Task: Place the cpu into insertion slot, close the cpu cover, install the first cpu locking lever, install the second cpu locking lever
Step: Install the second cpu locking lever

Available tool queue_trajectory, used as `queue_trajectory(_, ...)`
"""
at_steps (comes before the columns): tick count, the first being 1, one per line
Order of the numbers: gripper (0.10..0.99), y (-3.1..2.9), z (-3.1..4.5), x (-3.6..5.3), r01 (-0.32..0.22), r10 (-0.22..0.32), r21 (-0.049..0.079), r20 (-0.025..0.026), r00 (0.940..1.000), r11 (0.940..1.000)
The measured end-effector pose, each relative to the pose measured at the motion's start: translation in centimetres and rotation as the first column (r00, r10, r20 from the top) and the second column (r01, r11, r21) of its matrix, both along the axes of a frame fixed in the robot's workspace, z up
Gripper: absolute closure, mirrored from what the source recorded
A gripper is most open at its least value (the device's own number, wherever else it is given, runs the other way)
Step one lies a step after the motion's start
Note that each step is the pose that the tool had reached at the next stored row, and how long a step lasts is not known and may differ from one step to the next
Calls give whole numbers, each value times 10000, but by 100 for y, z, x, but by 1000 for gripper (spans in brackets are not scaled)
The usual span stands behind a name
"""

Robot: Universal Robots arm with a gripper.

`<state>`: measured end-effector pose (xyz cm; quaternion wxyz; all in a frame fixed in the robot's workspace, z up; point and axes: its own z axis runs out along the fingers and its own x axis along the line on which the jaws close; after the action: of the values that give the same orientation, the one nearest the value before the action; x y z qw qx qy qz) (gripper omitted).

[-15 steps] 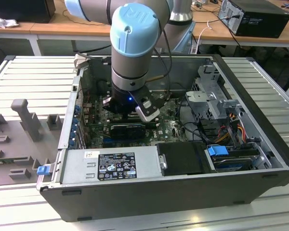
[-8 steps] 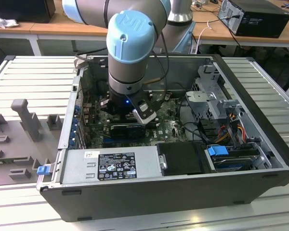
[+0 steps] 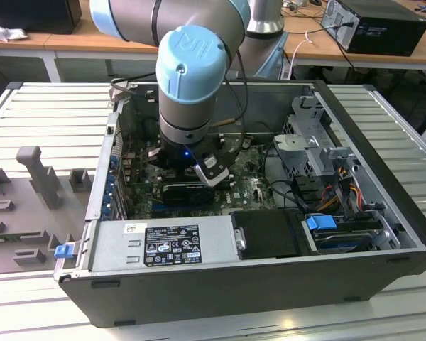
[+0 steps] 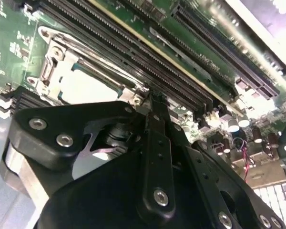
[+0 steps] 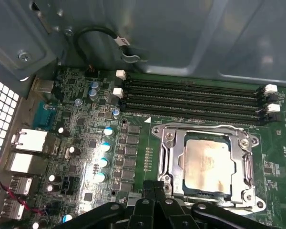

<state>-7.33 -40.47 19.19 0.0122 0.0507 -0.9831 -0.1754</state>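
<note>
The cpu (image 5: 207, 164) lies flat in the insertion slot (image 5: 207, 194) on the green board, its silvery top showing. The cpu cover (image 5: 245, 164) is down around it, framing the chip in its window. A thin wire lever (image 5: 205, 127) runs along the socket edge beside the memory slots. My gripper (image 5: 155, 187) is shut, fingertips together, right at the socket's near corner, and nothing shows between them. In the second wrist view the gripper (image 4: 155, 98) tip sits just beside the cover (image 4: 55, 71) and cpu (image 4: 93, 86). In the exterior view the gripper (image 3: 188, 174) reaches down into the open case.
Long black memory slots (image 5: 190, 98) run along one side of the socket. Capacitors (image 5: 102, 162) and rear ports stand on another side. A power supply (image 3: 163, 245), drive cage (image 3: 312, 142) and cables (image 3: 341, 192) crowd the case. A grey fixture (image 3: 35, 170) sits on the table outside.
</note>
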Motion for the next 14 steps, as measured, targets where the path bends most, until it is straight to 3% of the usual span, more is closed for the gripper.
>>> queue_trajectory(2,980,-2,20,-5,-2,2,16,1,10000,10000)
queue_trajectory(6,980,-1,170,-7,0,0,18,1,10000,10000)
queue_trajectory(14,980,-2,334,-7,0,0,15,0,10000,10000)
